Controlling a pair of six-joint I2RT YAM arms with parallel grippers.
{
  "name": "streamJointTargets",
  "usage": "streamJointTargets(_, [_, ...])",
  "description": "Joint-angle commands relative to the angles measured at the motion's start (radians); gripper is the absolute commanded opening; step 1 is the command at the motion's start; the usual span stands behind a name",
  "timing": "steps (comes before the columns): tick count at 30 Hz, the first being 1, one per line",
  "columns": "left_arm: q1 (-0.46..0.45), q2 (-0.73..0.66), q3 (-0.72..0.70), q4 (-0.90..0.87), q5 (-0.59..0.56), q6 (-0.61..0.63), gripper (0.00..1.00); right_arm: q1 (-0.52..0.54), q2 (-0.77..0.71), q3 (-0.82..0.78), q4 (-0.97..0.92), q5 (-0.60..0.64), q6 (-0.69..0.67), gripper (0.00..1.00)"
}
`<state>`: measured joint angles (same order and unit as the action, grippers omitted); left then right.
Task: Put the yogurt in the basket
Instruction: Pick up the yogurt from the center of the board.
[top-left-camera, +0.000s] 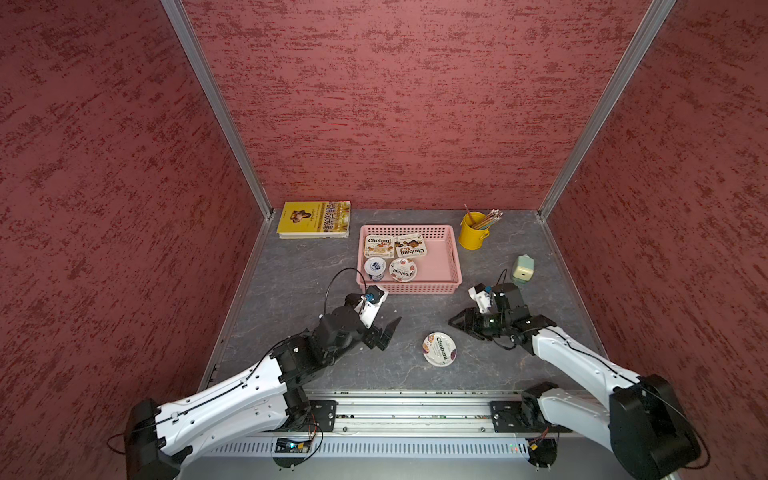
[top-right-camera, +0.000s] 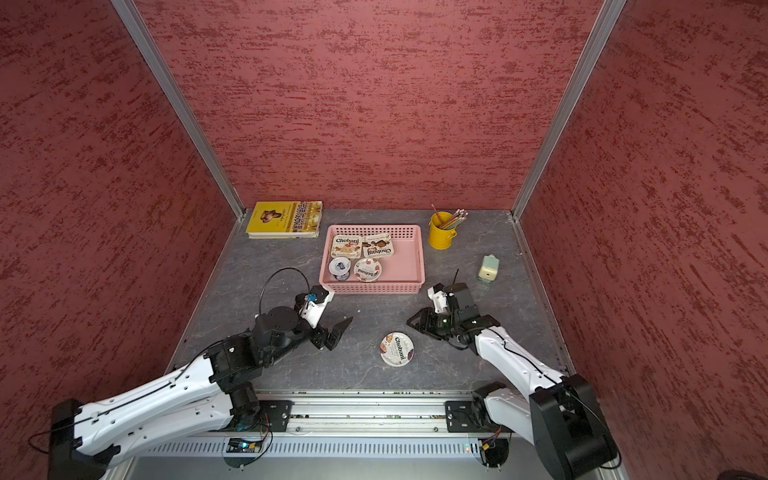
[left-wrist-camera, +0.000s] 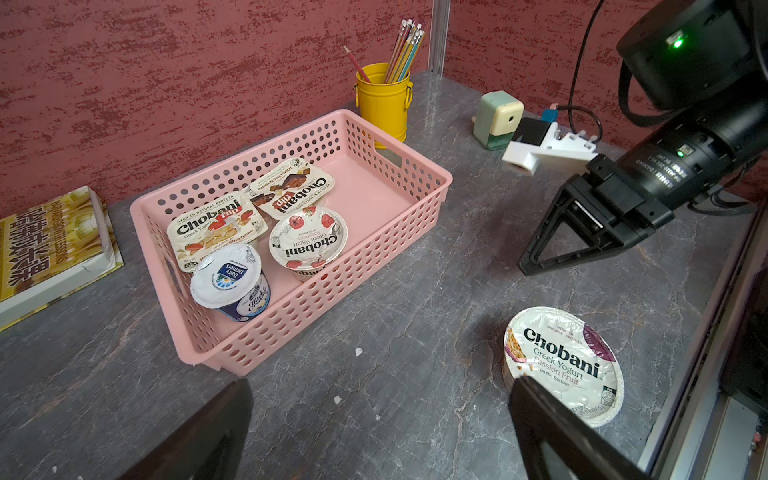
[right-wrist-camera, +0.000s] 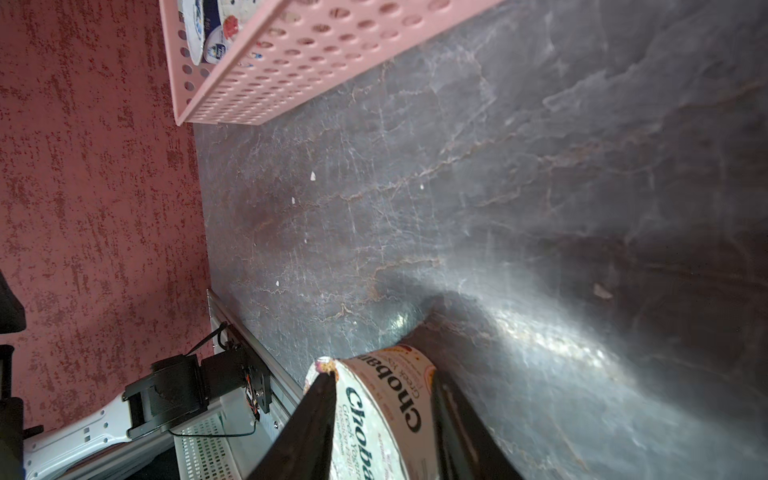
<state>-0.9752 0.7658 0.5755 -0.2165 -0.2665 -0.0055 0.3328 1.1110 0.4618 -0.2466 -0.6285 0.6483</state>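
Note:
One round Chobani yogurt (top-left-camera: 439, 349) (top-right-camera: 397, 349) (left-wrist-camera: 563, 365) stands upright on the grey table near the front, outside the pink basket (top-left-camera: 409, 289) (top-right-camera: 374, 289) (left-wrist-camera: 316, 311). In the basket's left half lie two rounded-rectangular Chobani cups (top-left-camera: 379, 246), a round Chobani cup (top-left-camera: 402, 269) and a small blue-white cup (top-left-camera: 375, 267). My right gripper (top-left-camera: 455, 323) (top-right-camera: 411, 322) (right-wrist-camera: 382, 374) hovers just behind and right of the loose cup, partly open and empty; the cup shows between its fingers from above. My left gripper (top-left-camera: 390, 332) (left-wrist-camera: 380, 384) is wide open to the cup's left.
A yellow book (top-left-camera: 314, 219) lies at the back left. A yellow pencil bucket (top-left-camera: 473, 230) stands right of the basket and a green sharpener (top-left-camera: 522, 268) sits behind the right arm. Red walls close three sides; a metal rail (top-left-camera: 415, 405) runs along the front.

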Motion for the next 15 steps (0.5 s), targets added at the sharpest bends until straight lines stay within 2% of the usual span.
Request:
streamJointTargets(1, [0.004,-0.021,-0.007,0.009,0.005,-0.001,1.0,-0.004,-0.028,-0.035,0.078,-0.044,0.032,0.41])
streamJointTargets(15, [0.004,-0.017,-0.01,0.007,0.009,-0.013,1.0,-0.001,-0.072,-0.13,0.134,-0.103,0.056,0.34])
